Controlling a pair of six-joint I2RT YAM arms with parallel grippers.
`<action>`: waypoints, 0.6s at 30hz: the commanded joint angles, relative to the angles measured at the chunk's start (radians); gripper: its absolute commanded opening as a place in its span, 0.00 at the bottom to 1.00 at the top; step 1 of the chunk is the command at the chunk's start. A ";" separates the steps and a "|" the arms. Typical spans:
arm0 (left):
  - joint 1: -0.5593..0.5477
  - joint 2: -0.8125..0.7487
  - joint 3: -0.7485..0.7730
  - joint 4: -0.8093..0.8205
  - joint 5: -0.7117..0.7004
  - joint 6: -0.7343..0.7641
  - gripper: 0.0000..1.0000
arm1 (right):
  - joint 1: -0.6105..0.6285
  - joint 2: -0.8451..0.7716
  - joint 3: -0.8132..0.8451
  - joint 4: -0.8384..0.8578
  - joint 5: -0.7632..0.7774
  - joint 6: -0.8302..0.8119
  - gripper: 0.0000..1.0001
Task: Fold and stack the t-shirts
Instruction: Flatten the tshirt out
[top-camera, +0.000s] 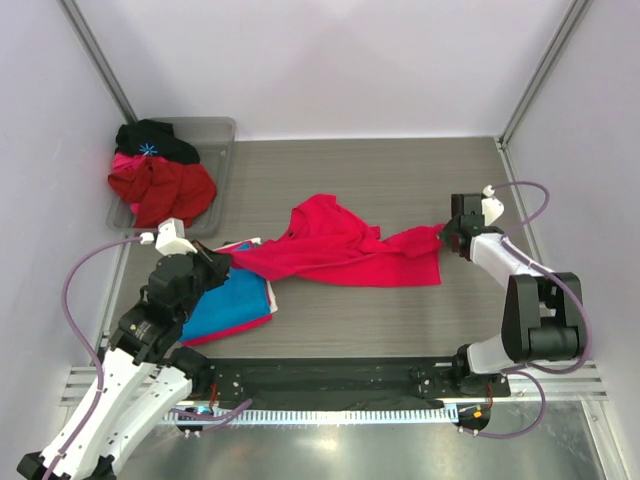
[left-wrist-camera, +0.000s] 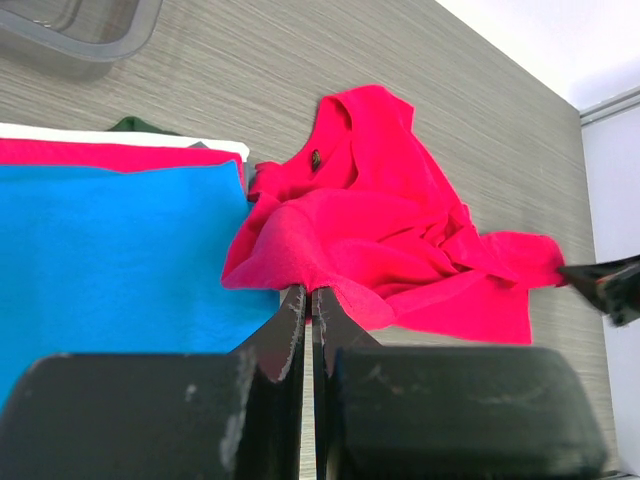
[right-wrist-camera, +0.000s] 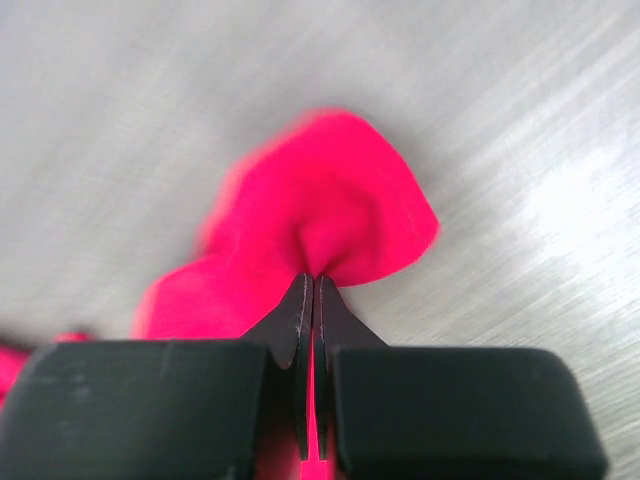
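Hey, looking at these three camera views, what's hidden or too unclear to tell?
- Top view: the left arm covers part of the blue t-shirt; what lies under it shows only as edges.
- Right wrist view: the crimson-pink t-shirt is blurred; elsewhere its bunched folds hide the sleeves.
- Bin: the heaped clothes hide how many there are; the left wrist view cuts it off at the top edge.

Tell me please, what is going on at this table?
The left tool pinches one end of the crimson-pink t-shirt, and the right tool pinches the other end. The shirt is crumpled and not yet folded. Next to the left tool, a folded blue t-shirt lies on a pink-red one.
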 joint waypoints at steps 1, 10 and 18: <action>0.005 0.004 0.001 0.015 -0.028 -0.005 0.00 | -0.004 -0.086 0.120 -0.022 0.001 0.026 0.01; 0.005 0.018 0.001 0.015 -0.030 -0.006 0.00 | -0.017 0.192 0.548 -0.094 -0.009 0.088 0.01; 0.003 0.014 0.004 0.020 0.004 -0.008 0.00 | -0.079 0.306 0.651 -0.137 -0.081 0.028 0.67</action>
